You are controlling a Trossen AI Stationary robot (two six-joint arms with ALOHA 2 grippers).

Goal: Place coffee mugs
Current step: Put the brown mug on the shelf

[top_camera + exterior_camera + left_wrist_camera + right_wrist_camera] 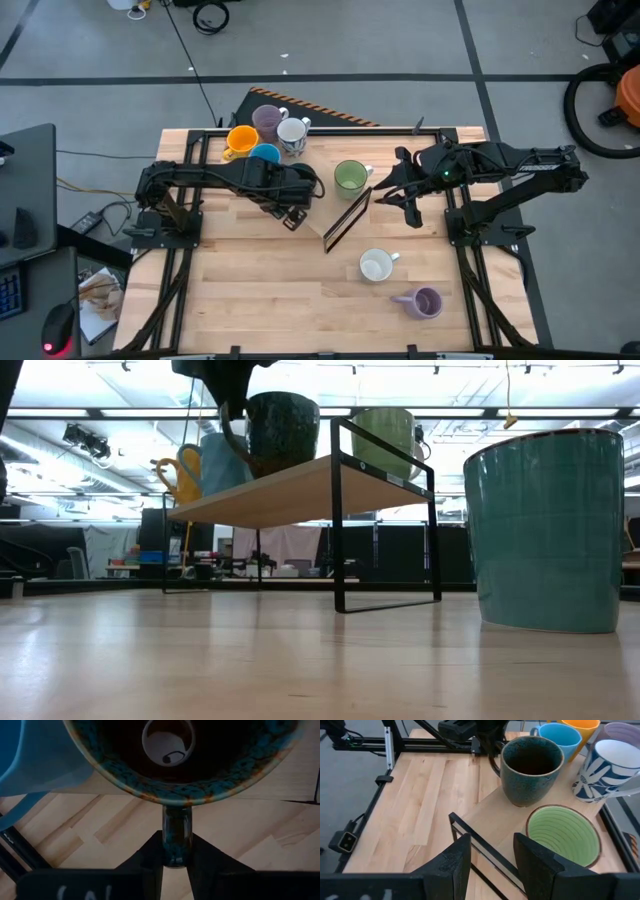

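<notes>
Now left claw (175, 857) pinches dark mug (530, 770) by its handle on the shelf (495, 815); right claw (492, 865) spread, empty, near green mug (563, 835).

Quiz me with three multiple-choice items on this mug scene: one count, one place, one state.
1. How many mugs stand on the raised wooden shelf?
A four
B six
C eight

2. Where is the plain white ceramic mug?
A on the shelf
B in the right gripper
C on the wooden table top, off the shelf

3. What is the left gripper doing?
A gripping the handle of the dark speckled ceramic mug
B hanging open and empty
C holding an orange mug

Answers:
1 B: the right wrist view shows dark, light blue, orange, lavender, patterned and green mugs there.
2 C: the high view shows it on bare boards.
3 A: its fingers close on that handle from both sides.
</notes>
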